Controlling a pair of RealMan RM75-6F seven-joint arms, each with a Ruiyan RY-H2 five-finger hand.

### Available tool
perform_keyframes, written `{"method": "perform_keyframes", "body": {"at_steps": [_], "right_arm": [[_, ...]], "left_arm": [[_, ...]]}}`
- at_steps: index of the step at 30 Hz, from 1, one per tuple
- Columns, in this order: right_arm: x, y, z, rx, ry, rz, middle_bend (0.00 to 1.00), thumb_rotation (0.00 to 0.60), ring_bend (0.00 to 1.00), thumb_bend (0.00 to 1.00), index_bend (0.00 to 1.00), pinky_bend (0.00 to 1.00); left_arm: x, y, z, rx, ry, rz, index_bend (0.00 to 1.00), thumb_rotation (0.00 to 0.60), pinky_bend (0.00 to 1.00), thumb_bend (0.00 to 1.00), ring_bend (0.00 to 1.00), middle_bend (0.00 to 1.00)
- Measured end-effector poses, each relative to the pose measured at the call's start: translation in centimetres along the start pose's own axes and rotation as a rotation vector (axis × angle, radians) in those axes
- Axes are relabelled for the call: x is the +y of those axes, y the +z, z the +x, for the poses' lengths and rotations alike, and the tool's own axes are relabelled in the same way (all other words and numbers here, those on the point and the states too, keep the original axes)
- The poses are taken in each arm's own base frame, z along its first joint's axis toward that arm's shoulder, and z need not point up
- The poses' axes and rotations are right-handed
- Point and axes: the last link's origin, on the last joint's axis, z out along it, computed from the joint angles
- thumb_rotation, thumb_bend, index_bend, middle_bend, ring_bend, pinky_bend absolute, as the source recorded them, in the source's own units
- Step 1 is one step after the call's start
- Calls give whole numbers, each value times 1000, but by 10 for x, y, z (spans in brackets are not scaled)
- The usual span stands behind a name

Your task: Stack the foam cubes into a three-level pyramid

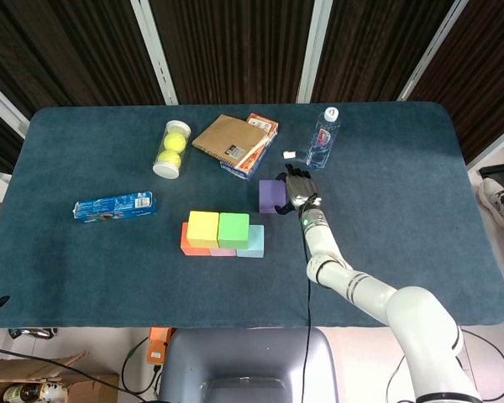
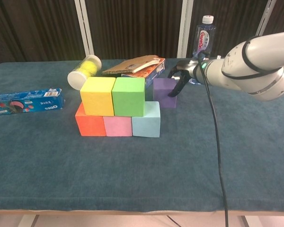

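stack base: orange cube [image 2: 90, 125], pink cube [image 2: 118, 126], light blue cube [image 2: 146, 120] in a touching row on the table [image 1: 403, 218]
second level: yellow cube [image 2: 98, 96] and green cube [image 2: 128, 96] side by side on the base row, touching
top level: nothing on yellow/green yet
purple cube [image 2: 164, 91]: on the table just behind the light blue end of the stack, apart from it
right hand [image 2: 180, 75]: at the purple cube's right side and top edge, fingers [image 2: 173, 90] draped down over its right face; looks like contact. Cube sits flat on the table, and I cannot tell whether the hand actually grasps it
right arm [image 1: 378, 294]: reaches in from the lower right in the head view, black cable running along it
left hand: only its fingers visible, at the far left edge of the head view
clutter, far side: tennis ball tube [image 1: 171, 149] lying down; brown notebook [image 1: 228, 138] on top of a snack box [image 1: 256, 151]; water bottle [image 1: 322, 138] upright behind the right hand
clutter, left: blue Oreo pack [image 1: 114, 206] lying flat, well apart from the stack
small white scrap [image 1: 290, 154]: on the table between the notebook and the bottle
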Motion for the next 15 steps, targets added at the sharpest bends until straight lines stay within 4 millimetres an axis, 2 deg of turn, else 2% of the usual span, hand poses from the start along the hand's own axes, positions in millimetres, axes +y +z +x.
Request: {"method": "perform_keyframes", "body": {"at_steps": [9, 15], "right_arm": [[1, -2, 4, 22, 32, 16, 14, 600, 0, 274, 434, 0], [4, -15, 17, 38, 67, 49, 30, 600, 0, 274, 472, 8]], "left_arm": [[-1, -2, 0, 7, -10, 2, 147, 600, 115, 11, 0, 0], [-5, -5, 0, 15, -19, 8, 147, 600, 115, 17, 0, 0]]}}
